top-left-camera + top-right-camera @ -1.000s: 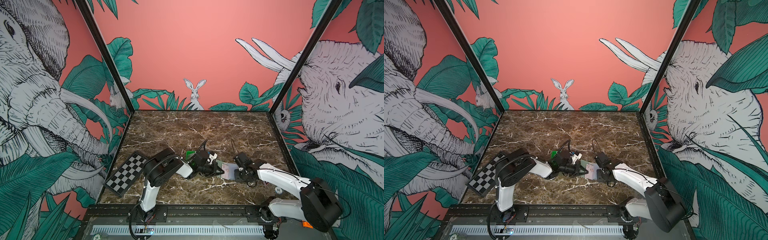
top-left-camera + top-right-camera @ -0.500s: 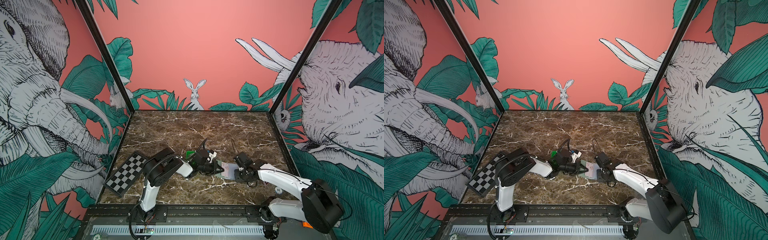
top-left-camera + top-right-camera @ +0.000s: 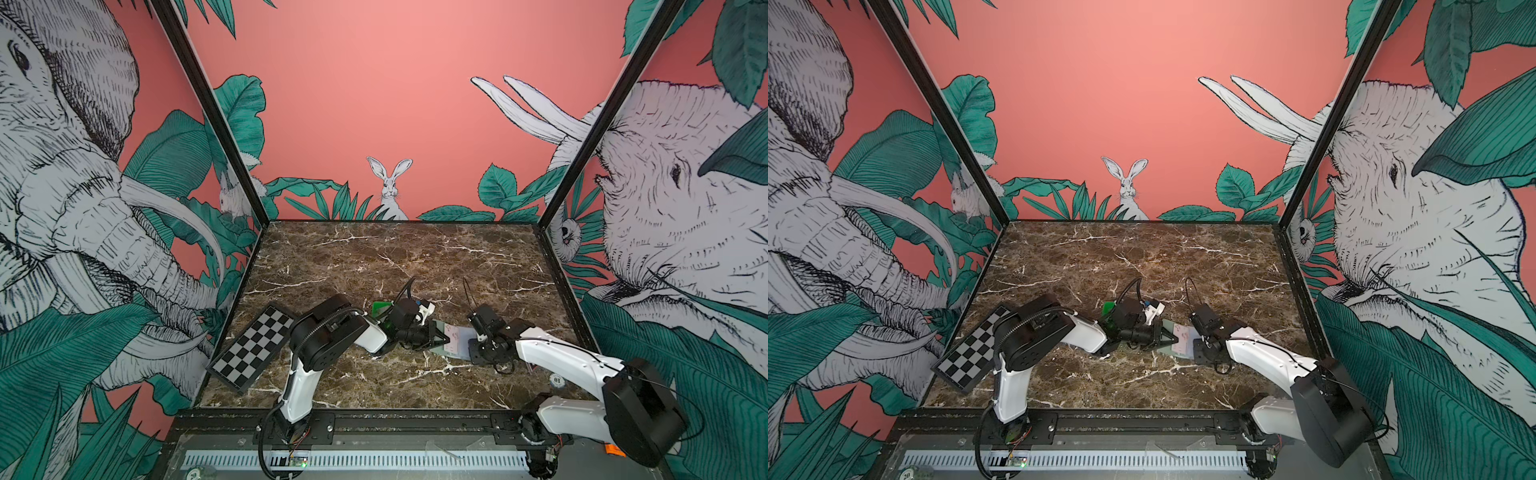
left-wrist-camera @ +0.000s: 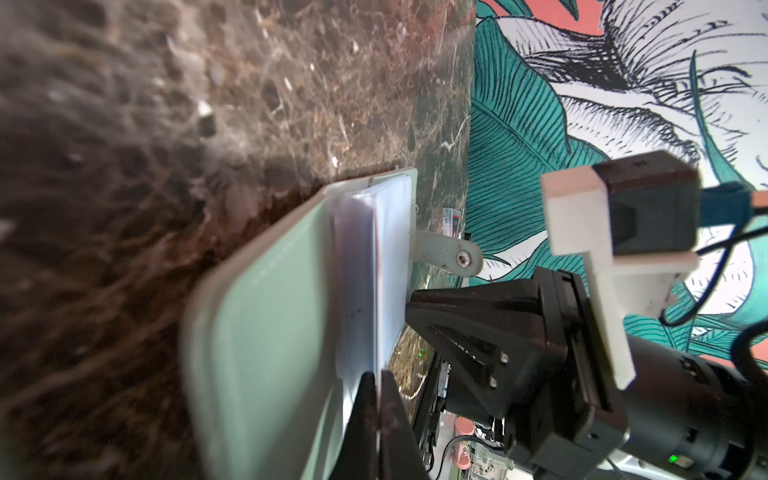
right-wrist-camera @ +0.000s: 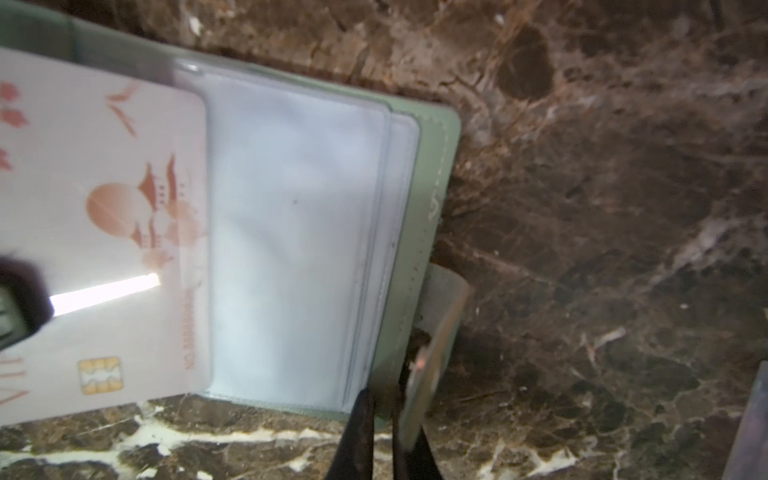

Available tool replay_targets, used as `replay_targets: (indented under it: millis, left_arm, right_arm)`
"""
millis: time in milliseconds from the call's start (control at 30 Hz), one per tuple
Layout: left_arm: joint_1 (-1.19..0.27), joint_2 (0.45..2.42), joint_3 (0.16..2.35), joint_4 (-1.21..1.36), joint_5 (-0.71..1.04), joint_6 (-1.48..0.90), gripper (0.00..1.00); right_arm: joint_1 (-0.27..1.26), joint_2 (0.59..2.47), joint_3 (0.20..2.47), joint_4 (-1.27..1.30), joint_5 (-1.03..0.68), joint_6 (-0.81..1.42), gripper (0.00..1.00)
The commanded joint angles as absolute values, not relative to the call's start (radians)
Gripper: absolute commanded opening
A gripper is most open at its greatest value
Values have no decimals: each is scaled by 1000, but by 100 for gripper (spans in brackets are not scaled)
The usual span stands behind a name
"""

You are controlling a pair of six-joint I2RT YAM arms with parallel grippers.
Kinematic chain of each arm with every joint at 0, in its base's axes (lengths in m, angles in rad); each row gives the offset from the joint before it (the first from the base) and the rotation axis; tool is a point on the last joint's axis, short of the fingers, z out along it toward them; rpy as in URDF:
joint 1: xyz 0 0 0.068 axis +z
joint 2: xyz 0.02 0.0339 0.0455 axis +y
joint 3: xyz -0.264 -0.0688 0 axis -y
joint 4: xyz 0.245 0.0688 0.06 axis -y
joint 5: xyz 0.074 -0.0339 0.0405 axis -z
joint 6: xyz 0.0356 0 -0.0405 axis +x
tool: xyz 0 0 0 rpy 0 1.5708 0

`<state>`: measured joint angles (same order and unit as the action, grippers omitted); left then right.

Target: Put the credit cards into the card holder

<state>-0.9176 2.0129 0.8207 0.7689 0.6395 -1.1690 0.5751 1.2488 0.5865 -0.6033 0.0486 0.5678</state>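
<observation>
Right wrist view: the card holder point(image 5: 432, 166) lies open on the marble tabletop point(image 5: 602, 208), with its clear sleeves point(image 5: 291, 228) uppermost. A pale credit card point(image 5: 104, 208), printed in orange-pink and bearing a gold chip, lies flat across one side of the sleeves. A narrow strip along the card's leading edge appears to sit under clear plastic. The right gripper point(image 5: 382, 415) is pinched onto the holder's outer edge, just beside the snap tab point(image 5: 446, 291).

Left wrist view: the left gripper point(image 4: 378, 395) is clamped tight on the card, which is seen edge-on. The holder's green cover point(image 4: 257, 332) lies beside it.

In both top views the holder sits near the front middle of the table. The two grippers face each other across it. A checkerboard point(image 3: 253, 349) lies at the table's left edge. A bright green tray point(image 3: 380, 308) lies just behind the left wrist.
</observation>
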Motion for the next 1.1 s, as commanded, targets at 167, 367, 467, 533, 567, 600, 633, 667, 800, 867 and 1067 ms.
replay_targets:
  millis: [167, 367, 467, 533, 567, 600, 633, 667, 800, 867, 1067]
  left_arm:
    - [-925, 2020, 850, 782, 658, -1181, 0]
    - [-928, 2021, 857, 753, 656, -1172, 1]
    - [-928, 2014, 860, 717, 650, -1158, 4]
    - [-929, 2010, 866, 692, 649, -1150, 5]
    - [-930, 2008, 868, 683, 647, -1145, 6]
    - [-928, 2007, 871, 673, 647, -1140, 7]
    - [-928, 2006, 874, 667, 647, -1139, 8]
    - [-930, 2006, 880, 657, 647, -1137, 9]
    - [-930, 2006, 894, 624, 649, -1126, 13]
    - [-930, 2008, 899, 613, 650, -1124, 14]
    - [-931, 2004, 914, 571, 645, -1109, 15]
  right_arm:
    - [574, 1235, 587, -614, 54, 560, 12]
    - [574, 1233, 586, -614, 53, 561, 12]
    - [574, 1232, 587, -615, 54, 562, 12]
    - [575, 1230, 585, -615, 54, 562, 12]
    - [574, 1229, 587, -614, 54, 562, 12]
    - [575, 1232, 587, -614, 54, 562, 12]
    - [574, 1232, 586, -615, 54, 560, 12]
    - [574, 1232, 587, -614, 54, 561, 12]
    - [574, 1231, 588, -614, 52, 560, 12]
    - [574, 1232, 588, -615, 53, 560, 12]
    - [574, 1232, 589, -616, 53, 558, 12]
